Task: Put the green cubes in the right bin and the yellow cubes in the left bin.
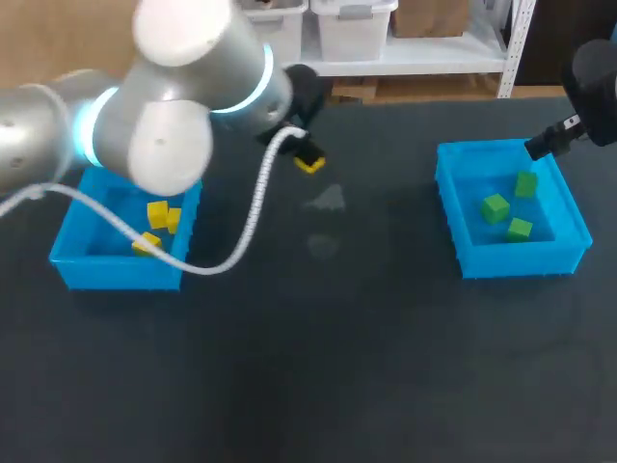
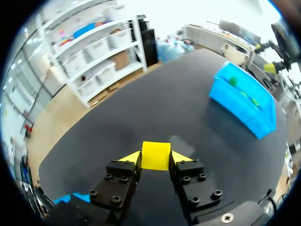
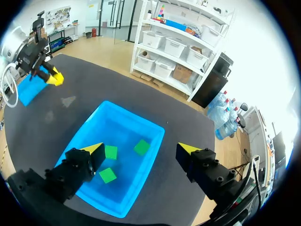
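- The left bin (image 1: 72, 253) is blue and open-topped and sits at the left side of the desk (image 1: 337, 367). Three yellow cubes (image 1: 157, 214) lie on its floor toward its right half. Two are close together and the third is nearer the front wall.
- The right bin (image 1: 453, 198) is the same blue and sits at the right side of the desk, well apart from the left bin. Three green cubes (image 1: 495, 207) rest on its floor, each apart from the others. One is toward the far right, one is in the middle and one is nearer the front.
- A fourth yellow cube (image 2: 156, 155) is outside both bins, clenched in the left jaws with a yellow tip pressed on each of two opposite sides.
- In the head view this held cube hangs over bare desk between the bins, closer to the left bin and toward the far edge. The left wrist view shows the desk surface well below it.
- The left arm (image 1: 164, 116) comes in from the left and crosses above the far part of the left bin. Its white cable (image 1: 253, 207) loops down in front of that bin.
- The right jaws are released, spread wide with nothing between them, and hover above the right bin.
- In the right wrist view one tip is over the bin's floor beside a green cube. The other tip is past the bin's wall, over the desk.
- The right arm (image 1: 588, 77) enters from the far right corner.
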`<state>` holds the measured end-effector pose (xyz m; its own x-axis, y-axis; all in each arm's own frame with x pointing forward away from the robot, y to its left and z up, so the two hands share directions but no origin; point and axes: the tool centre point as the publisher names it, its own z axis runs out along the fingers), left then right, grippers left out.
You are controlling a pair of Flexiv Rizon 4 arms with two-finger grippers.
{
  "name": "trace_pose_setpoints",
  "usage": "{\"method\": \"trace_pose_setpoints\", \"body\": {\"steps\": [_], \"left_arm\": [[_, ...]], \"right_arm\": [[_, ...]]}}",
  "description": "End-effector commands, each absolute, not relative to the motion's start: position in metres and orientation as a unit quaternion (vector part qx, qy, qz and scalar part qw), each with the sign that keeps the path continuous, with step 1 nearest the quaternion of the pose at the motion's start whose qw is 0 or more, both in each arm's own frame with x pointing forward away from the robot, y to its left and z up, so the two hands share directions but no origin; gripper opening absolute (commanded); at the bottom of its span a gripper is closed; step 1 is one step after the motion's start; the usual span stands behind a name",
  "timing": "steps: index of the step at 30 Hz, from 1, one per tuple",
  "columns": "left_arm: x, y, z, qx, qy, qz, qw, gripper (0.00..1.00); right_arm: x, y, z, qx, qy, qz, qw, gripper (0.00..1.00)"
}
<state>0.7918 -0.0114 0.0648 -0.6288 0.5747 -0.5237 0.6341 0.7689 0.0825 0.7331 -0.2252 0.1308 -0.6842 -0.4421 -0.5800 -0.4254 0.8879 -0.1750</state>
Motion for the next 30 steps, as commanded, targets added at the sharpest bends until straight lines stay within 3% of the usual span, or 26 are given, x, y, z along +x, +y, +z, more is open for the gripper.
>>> {"method": "trace_pose_setpoints", "body": {"steps": [1, 15, 29, 30], "left_arm": [[0.752, 0.055, 0.096, 0.291, 0.907, -0.046, 0.299, 0.00], [0.719, 0.172, 0.093, 0.168, 0.941, 0.001, 0.292, 0.00], [0.700, 0.200, 0.072, 0.124, 0.954, 0.001, 0.271, 0.00], [0.700, 0.201, 0.072, 0.123, 0.955, 0.002, 0.271, 0.46]], "right_arm": [[0.731, -0.225, 0.129, -0.234, 0.916, -0.015, 0.324, 1.00], [0.731, -0.225, 0.129, -0.234, 0.916, -0.015, 0.324, 1.00], [0.731, -0.225, 0.129, -0.234, 0.916, -0.015, 0.324, 1.00], [0.731, -0.225, 0.129, -0.234, 0.916, -0.015, 0.324, 1.00]]}}
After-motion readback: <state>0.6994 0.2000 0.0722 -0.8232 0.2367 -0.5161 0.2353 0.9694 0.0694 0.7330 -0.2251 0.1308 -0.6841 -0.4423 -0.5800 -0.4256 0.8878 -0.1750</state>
